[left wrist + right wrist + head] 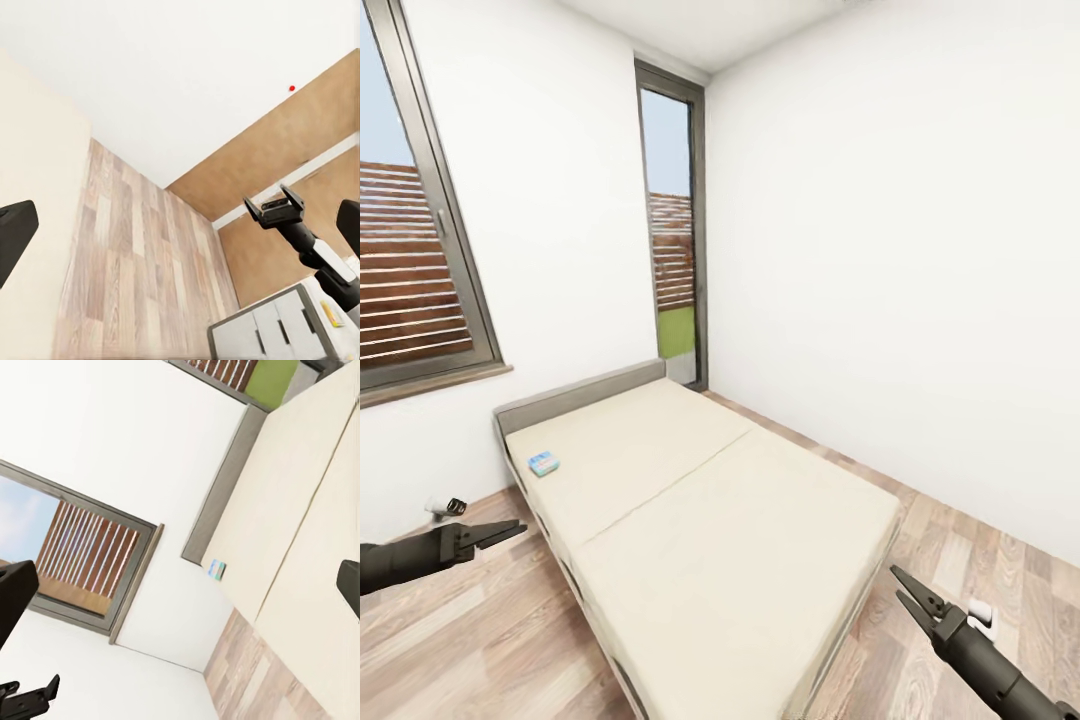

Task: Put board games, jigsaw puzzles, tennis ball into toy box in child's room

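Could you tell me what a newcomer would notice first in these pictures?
The wide bed with its plain beige mattress dominates the middle of the head view, and a small blue board game lies alone on it near the headboard. Behind it a tall narrow window stands in the room's corner. The left gripper and right gripper hang low at either side, both empty.

you are looking at a bright, evenly lit render; daylight is showing through the window (410,260) and the tall glazed opening (672,225). shadows are staying faint around the bed (760,560). straight lines are bowing near the head view's edges, and detail is looking slightly soft throughout.
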Tool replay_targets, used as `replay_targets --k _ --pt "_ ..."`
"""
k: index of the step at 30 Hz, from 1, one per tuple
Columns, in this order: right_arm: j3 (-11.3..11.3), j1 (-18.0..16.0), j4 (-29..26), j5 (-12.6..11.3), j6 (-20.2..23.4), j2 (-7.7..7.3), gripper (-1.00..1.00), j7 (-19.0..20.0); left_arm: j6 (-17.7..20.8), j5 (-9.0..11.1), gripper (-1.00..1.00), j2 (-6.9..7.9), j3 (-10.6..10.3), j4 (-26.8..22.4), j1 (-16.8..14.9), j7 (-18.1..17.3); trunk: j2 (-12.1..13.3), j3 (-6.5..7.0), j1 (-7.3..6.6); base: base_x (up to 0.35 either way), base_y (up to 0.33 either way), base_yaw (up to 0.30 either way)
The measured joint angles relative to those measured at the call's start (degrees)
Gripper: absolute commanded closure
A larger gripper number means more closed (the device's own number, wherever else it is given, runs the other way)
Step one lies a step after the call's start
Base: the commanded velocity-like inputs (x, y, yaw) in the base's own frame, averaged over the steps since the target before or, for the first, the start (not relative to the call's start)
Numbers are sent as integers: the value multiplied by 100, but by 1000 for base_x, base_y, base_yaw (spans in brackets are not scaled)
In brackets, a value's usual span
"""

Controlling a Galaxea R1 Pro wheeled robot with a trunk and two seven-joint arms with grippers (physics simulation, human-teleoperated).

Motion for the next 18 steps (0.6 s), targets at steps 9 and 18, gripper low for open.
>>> replay_targets --k 9,18 --pt "0 2 -1 3 0 5 -100 0 -4 1 -100 0 1 2 0 0 0 31 0 0 21 -249" --pt "0 1 -1 5 0 3 -100 0 -4 1 -100 0 -4 2 0 0 0 62 0 0 1 -249"
